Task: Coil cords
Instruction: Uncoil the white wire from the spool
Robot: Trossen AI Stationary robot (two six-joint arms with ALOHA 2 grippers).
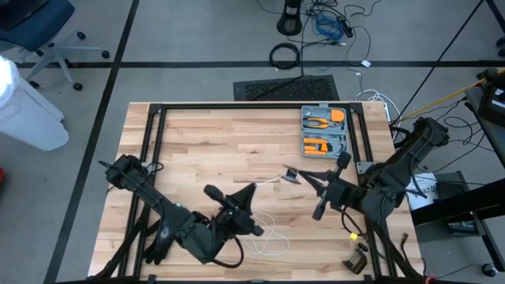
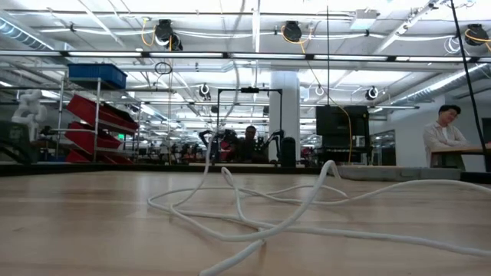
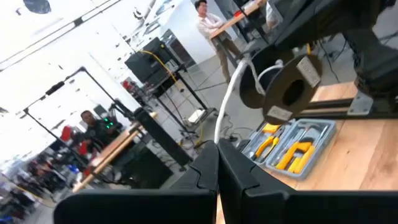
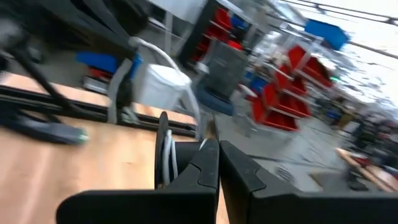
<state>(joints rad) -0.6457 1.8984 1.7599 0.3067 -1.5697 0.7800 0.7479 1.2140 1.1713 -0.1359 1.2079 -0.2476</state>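
Observation:
A thin white cord lies in slack loops (image 1: pixel 267 241) on the wooden table near its front edge, also seen in the low view (image 2: pixel 253 215). One strand rises to my left gripper (image 1: pixel 252 189), which is shut on it above the table's middle. From there the cord runs to a small round dark-and-white bundle (image 3: pixel 287 87). My right gripper (image 1: pixel 303 177) is shut at that bundle, just right of the table's middle. Both grippers point roughly level and face each other. My left gripper pinches the white cord (image 3: pixel 219 134) between its two shut fingers, and the cord leaves their tips toward the bundle in a gentle curve. The fingers come level from the table's near left, along the cord. This stretch hangs clear of the table. My right gripper holds the round bundle (image 4: pixel 164 152) edge-on beside its shut fingers, with white turns of cord (image 4: pixel 170 158) showing on it. The fingers themselves hide the exact place of contact. The bundle is lifted clear of the table.
A grey tray (image 1: pixel 325 131) with orange-handled tools sits at the far right inside the black frame (image 1: pixel 237 106) around the tabletop. Small dark parts (image 1: pixel 357 259) lie at the near right corner. A ring of black cable (image 1: pixel 286 55) lies on the floor beyond the table. A person (image 2: pixel 443 134) stands in the room.

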